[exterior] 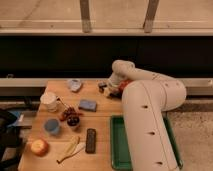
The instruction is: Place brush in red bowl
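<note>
Pincer (108,90) low over far right edge of tabletop (100,120), just left of red bowl (123,85), itself partly hidden behind white arm (145,110). Open or closed: cannot tell. Brush (103,86) only a small dark shape at pincer's tip, beside the bowl; gripped or not, cannot tell. Nearer: black remote (91,140), banana (70,150), apple (39,147), green tray (117,150).

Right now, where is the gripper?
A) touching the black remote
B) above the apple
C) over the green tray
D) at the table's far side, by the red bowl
D: the gripper is at the far side of the wooden table, next to the red bowl, which the arm partly hides.
</note>
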{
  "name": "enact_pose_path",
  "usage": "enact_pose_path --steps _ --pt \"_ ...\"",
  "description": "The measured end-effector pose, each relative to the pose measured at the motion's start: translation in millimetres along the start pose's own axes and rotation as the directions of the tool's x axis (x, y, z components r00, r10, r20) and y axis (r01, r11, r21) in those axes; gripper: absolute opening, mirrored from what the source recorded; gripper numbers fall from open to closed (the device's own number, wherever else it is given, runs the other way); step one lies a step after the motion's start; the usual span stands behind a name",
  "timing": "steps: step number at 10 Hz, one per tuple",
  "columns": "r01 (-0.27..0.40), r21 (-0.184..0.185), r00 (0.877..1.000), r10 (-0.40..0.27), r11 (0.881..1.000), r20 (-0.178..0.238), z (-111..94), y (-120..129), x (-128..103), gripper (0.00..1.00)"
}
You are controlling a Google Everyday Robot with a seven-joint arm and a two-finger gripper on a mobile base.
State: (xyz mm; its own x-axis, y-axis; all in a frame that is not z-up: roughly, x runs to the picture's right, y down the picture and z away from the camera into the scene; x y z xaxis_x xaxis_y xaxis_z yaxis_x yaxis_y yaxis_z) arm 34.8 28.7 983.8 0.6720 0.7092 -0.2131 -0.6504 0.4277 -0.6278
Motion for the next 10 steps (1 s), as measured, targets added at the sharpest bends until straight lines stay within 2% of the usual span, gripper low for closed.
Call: enact_pose_path --steps 2,3,6,7,9,10 --pt "-0.001 -0.002 1.0 0.001 1.0 -0.004 0 1 1 0.04" --pt "-0.001 -0.003 1.0 0.001 1.0 -0.005 1 1 1 0.0" --pt "0.032 -0.024 0.999 -0.032 0.999 -0.008 2 14 0 0.0" --pt "0.056 -0.019 0.998 -0.056 0.998 -0.009 -3 19 -6 0.0" --pt "0.087 -0.017 0.996 -0.087 0.996 0.019 -19 25 -16 0.0" --pt "0.093 -0.031 0.995 -0.091 0.995 0.05 -29 28 -20 0.0"
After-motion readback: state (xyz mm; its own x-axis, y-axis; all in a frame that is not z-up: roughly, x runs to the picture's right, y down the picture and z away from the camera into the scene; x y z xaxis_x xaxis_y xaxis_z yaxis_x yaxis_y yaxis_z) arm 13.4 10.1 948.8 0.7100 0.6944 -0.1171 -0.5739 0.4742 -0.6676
